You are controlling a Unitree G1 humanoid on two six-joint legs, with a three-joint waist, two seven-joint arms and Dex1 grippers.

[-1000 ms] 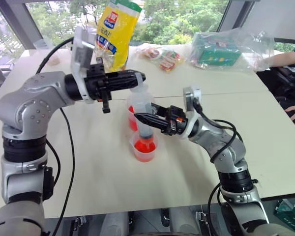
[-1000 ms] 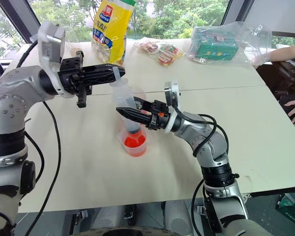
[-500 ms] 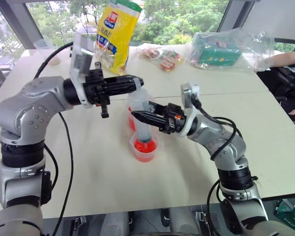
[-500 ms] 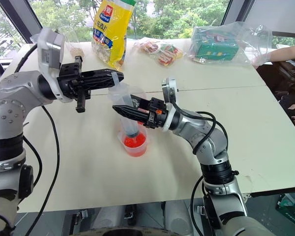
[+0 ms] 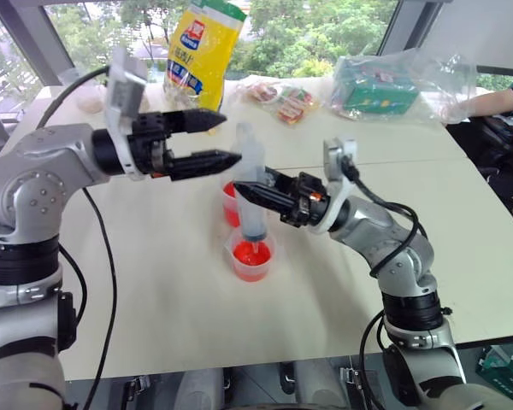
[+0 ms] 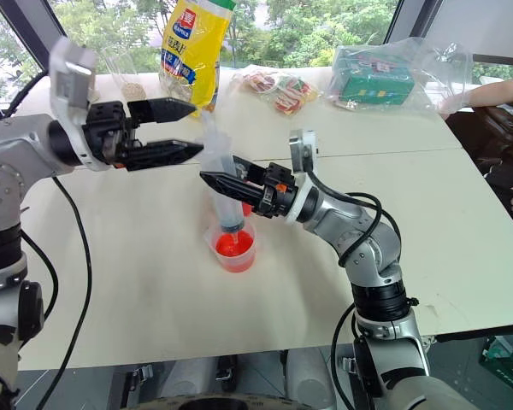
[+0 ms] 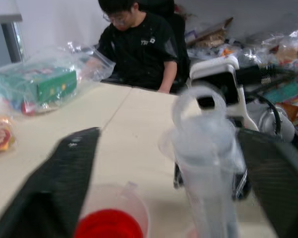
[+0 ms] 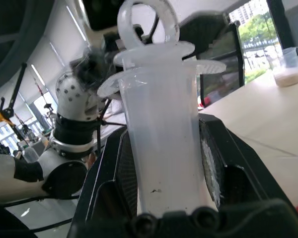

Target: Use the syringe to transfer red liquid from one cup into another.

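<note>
Since a second ago the left end effector [image 5: 212,141] has let go of the plunger top and spread its two black fingers wide, one above the other, and the left arm has drawn slightly away from the syringe toward the robot's left. The right arm has barely shifted.

Nearest the robot on the pale bench [image 5: 171,282] stands the shorter clear plastic cup [image 5: 253,256] with a rolled rim, holding bright red-orange liquid [image 5: 252,254]. The large clear plastic syringe [image 5: 252,192] stands upright over it, its small tip dipping into this cup and its ring-shaped plunger top raised above the barrel. The right end effector [image 5: 255,193] is closed on the syringe barrel, reaching in from the robot's right; the right wrist view shows the barrel clamped between its black pads.

Just behind the short cup, and partly hidden by the syringe, is the taller clear plastic cup [image 5: 230,202], also showing red. The open left end effector hangs level beside the plunger top, apart from it.

Farther back on the bench lie a yellow printed bag [image 5: 203,53], a flat packet with red printing [image 5: 284,99] and a green box in a clear plastic bag [image 5: 378,87]. A small clear cup with beige grains [image 6: 132,87] stands at the far left. A person in a black shirt [image 7: 139,47] sits at the bench's far right end.
</note>
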